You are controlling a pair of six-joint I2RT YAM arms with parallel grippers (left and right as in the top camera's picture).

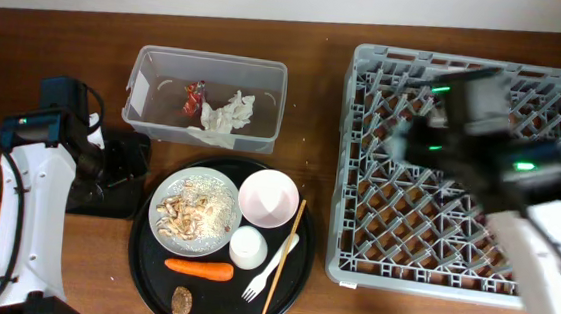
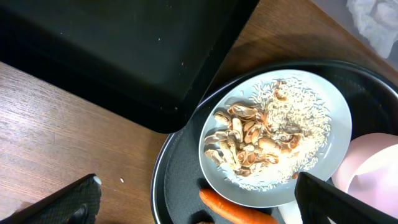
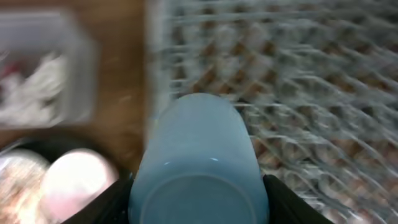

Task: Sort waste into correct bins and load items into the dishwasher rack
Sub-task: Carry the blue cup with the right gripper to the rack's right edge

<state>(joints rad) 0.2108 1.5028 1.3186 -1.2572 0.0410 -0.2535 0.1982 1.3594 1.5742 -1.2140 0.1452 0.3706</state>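
the right gripper pinches the light blue cup, one finger on each side, the cup's body reaching out ahead of the wrist. behind it the dishwasher rack is blurred, its edge just beside the cup. the left gripper hangs spread wide to the left of the white plate of rice scraps, beside the black tray; the carrot lies between its fingers.
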